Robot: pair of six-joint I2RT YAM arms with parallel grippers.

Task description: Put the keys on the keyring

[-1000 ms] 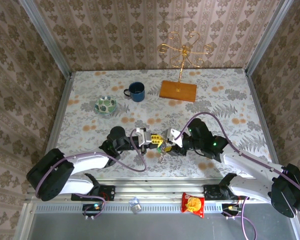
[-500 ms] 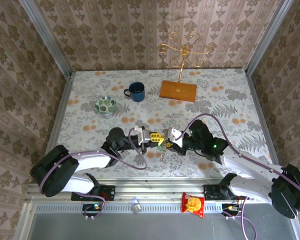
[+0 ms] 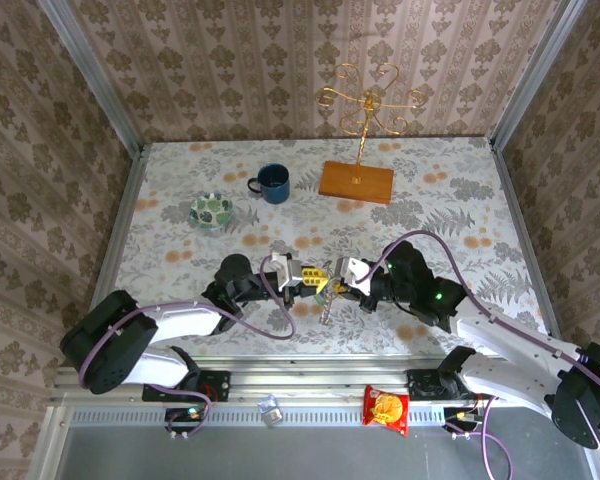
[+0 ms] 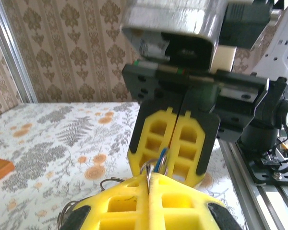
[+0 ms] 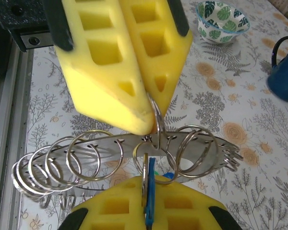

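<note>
- left tool (image 4: 149,184) clamped tight on one loop of keyring (image 5: 110,143)
- right tool (image 5: 146,206) pinched closed on blue-tagged key (image 5: 150,191)
- both meet over bench (image 3: 180,200) near edge, mid-width

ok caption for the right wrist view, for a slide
The right gripper, shut on a blue-tagged key, faces the left gripper pinching one ring of the keyring.
</note>
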